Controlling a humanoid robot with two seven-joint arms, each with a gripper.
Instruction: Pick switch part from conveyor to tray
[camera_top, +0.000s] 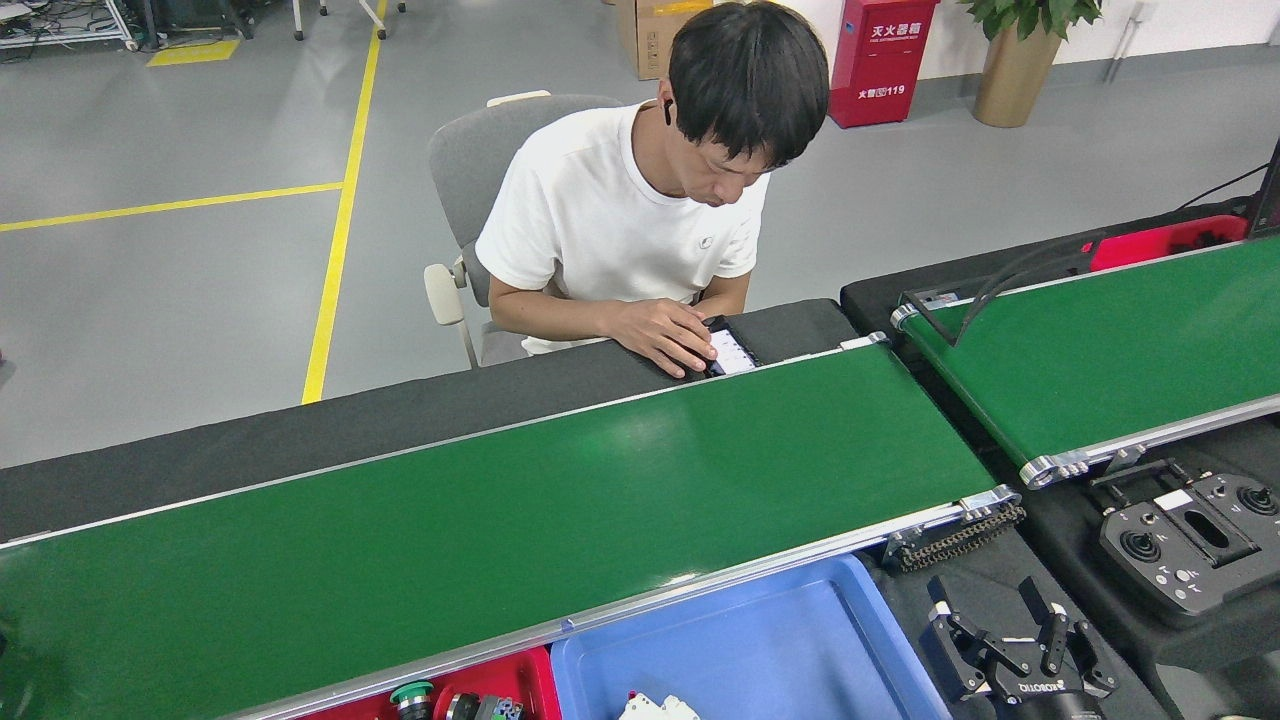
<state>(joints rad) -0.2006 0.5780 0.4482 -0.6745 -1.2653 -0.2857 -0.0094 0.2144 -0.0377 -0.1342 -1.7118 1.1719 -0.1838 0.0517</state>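
At the lower right of the frame the right gripper (1018, 648) hovers over the black table surface with its 2 fingers spread apart, holding nothing. The left gripper is out of sight. Just left of it sits the blue tray (760, 650), with white switch parts (658, 708) at its bottom edge. Beside that is a red tray (500, 680) with push buttons. The conveyor (480, 520) runs bare across the middle of the frame. At the top centre a person (640, 200) sits behind it.

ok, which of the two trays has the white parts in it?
The blue tray, right of the red tray and nearer the right pincer. The red one holds coloured push-button parts instead.
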